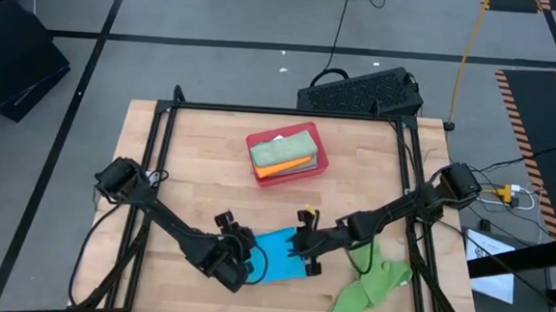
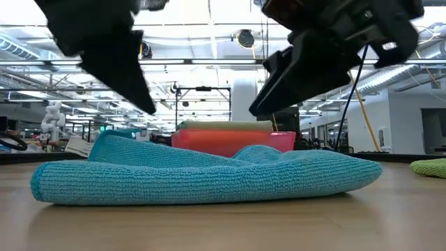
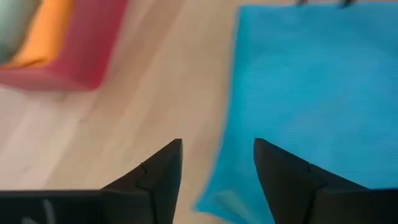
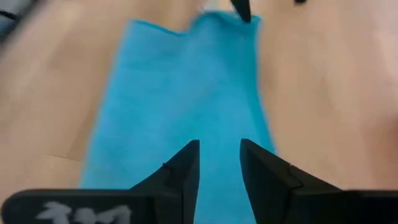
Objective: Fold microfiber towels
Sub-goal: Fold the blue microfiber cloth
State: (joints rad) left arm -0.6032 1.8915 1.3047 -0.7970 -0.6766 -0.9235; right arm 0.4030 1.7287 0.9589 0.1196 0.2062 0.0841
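Observation:
A bright blue microfiber towel [image 1: 277,255] lies folded flat on the wooden table near its front edge; it also shows in the low view [image 2: 209,178]. My left gripper [image 1: 249,258] hangs open just above the towel's left edge [image 3: 217,180], touching nothing. My right gripper [image 1: 303,252] hangs open above the towel's right part [image 4: 180,99], also clear of it. In the low view, the fingers of the left gripper [image 2: 143,97] and of the right gripper [image 2: 261,101] both end above the cloth.
A red tray [image 1: 322,157] at the table's far middle holds a folded sage green towel [image 1: 283,147] on an orange one [image 1: 295,165]. A crumpled bright green towel [image 1: 372,283] lies at the front right. A black frame [image 1: 170,111] borders the table.

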